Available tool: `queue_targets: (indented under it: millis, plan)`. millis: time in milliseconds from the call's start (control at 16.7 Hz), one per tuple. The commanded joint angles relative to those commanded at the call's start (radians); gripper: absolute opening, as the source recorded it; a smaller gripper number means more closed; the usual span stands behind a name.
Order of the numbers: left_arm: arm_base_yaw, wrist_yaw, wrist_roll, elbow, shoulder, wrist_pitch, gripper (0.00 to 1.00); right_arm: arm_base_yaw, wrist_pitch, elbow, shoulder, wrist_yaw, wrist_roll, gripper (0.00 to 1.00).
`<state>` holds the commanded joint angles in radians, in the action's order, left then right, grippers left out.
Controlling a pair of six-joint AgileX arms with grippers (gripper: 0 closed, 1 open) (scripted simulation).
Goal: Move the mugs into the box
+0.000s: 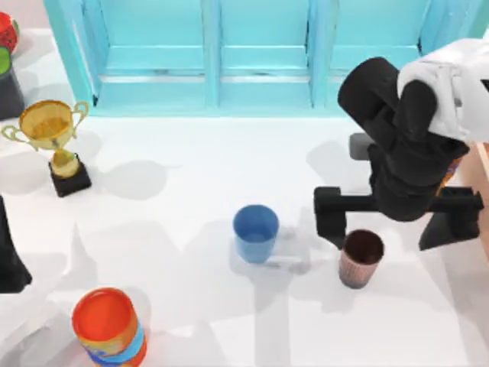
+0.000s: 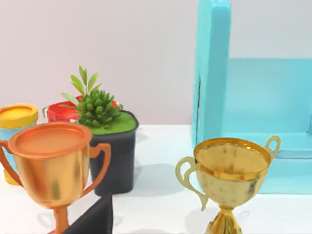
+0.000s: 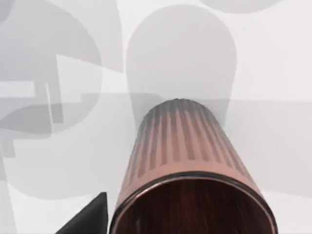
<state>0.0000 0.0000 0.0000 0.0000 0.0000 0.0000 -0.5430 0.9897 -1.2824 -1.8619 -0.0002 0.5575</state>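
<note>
The right claw (image 1: 397,218) is spread wide apart, just above the brown mug (image 1: 361,258). The mug looks light, hard and smooth. Pinch it across its sides near the rim.

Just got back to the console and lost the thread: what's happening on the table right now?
The right tool is open and lowered around the brown mug, which stands upright on the table, with one finger just left of it and the other well off to the right. The mug is not gripped yet. The blue mug stands untouched to its left. The box is at the table's right edge. The left arm is parked at the left edge.
</note>
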Motion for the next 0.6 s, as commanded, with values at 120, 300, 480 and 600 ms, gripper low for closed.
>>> queue_targets:
  millis: [120, 300, 480, 600]
  plan:
    - [0.000, 0.000, 0.000, 0.000, 0.000, 0.000, 1.00, -0.001, -0.060, 0.048, -0.015, 0.000, 0.002, 1.00]
    - [0.000, 0.000, 0.000, 0.000, 0.000, 0.000, 1.00, -0.001, -0.079, 0.064, -0.018, 0.000, 0.002, 1.00]
    - [0.000, 0.000, 0.000, 0.000, 0.000, 0.000, 1.00, -0.001, -0.079, 0.064, -0.018, 0.000, 0.002, 0.92]
    - [0.000, 0.000, 0.000, 0.000, 0.000, 0.000, 1.00, -0.001, -0.079, 0.064, -0.018, 0.000, 0.002, 0.77]
